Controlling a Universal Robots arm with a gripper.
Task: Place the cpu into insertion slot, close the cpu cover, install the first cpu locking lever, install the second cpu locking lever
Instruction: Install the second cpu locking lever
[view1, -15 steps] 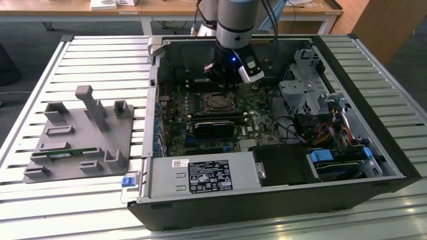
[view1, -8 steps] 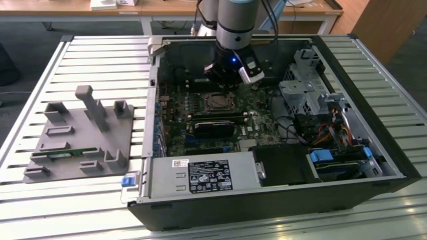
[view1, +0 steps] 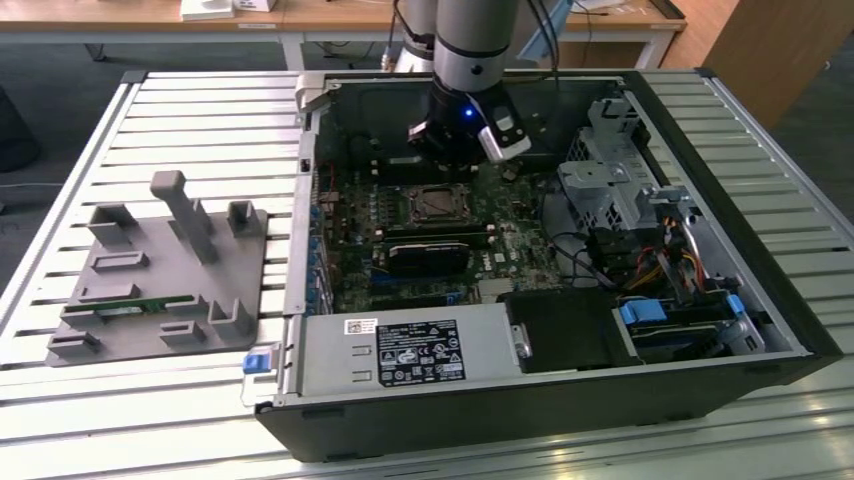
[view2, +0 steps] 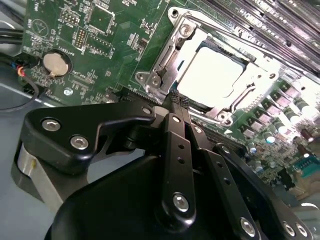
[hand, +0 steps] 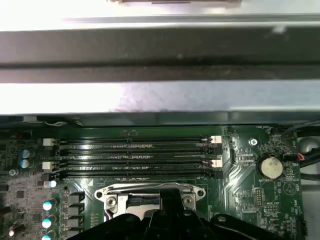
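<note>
The cpu (view2: 212, 75) lies flat in its socket (view1: 438, 205) on the green motherboard, its silvery top facing up. The cpu cover (view2: 167, 55), a metal frame, lies down around it, with the chip showing through its open middle. The cover's edge (hand: 150, 191) is also seen in the first wrist view. My gripper (view2: 179, 101) is shut, its two black fingers pressed together. The tips sit right at the socket's edge and hide that part of it. I see nothing between the fingers. In the exterior view the gripper (view1: 461, 150) hangs just behind the socket inside the open case.
Memory slots (hand: 135, 155) run alongside the socket, with the case wall (hand: 150, 50) beyond them. A coin battery (view2: 54, 64) sits on the board. A black module (view1: 427, 255), power supply (view1: 400, 355) and drive cage (view1: 614, 180) crowd the case. A grey fixture (view1: 160, 270) stands at the exterior view's left.
</note>
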